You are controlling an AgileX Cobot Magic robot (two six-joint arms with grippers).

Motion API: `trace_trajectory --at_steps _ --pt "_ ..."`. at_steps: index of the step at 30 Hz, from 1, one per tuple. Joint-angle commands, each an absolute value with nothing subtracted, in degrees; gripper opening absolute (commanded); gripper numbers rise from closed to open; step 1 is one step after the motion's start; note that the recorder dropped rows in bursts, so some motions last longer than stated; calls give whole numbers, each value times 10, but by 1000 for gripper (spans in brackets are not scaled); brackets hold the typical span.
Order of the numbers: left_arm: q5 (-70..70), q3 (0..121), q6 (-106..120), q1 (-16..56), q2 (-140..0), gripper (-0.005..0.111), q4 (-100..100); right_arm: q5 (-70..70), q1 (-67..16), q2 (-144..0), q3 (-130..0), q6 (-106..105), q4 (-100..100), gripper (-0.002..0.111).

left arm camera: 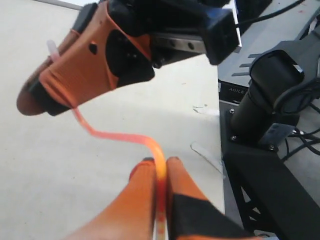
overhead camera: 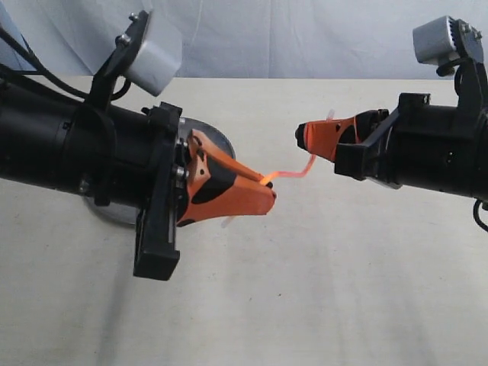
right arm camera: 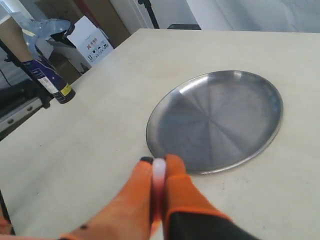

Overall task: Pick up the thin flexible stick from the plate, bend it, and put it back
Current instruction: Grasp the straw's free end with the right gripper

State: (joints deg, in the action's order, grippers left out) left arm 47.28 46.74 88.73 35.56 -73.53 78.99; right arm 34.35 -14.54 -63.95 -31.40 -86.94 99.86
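Observation:
The thin pinkish-orange stick point(overhead camera: 293, 173) hangs in the air between my two grippers, bent into a shallow S. My left gripper point(overhead camera: 268, 185) is shut on one end of it; in the left wrist view the stick point(left arm camera: 120, 136) curves out from between my fingers point(left arm camera: 145, 185) toward the other gripper. My right gripper point(overhead camera: 302, 136) is shut on the other end, whose whitish tip point(right arm camera: 159, 167) shows between the right fingers. The silver plate point(right arm camera: 220, 125) lies empty on the table below; in the exterior view only its rim point(overhead camera: 219, 140) shows behind the left arm.
The table is a pale cream surface. In the right wrist view a dark bottle point(right arm camera: 52, 85) and boxes point(right arm camera: 92, 37) stand beyond the table's far edge. A black arm base point(left arm camera: 270, 105) rises beside the table in the left wrist view.

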Motion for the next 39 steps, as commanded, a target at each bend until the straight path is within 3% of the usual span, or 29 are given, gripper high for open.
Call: trace_trajectory --at_steps 1,39 --pt "381 475 890 357 -736 0 833 463 -154 -638 -311 -886 979 -1" --pt "364 475 856 357 -737 0 839 536 -154 -638 -311 -969 942 -1"
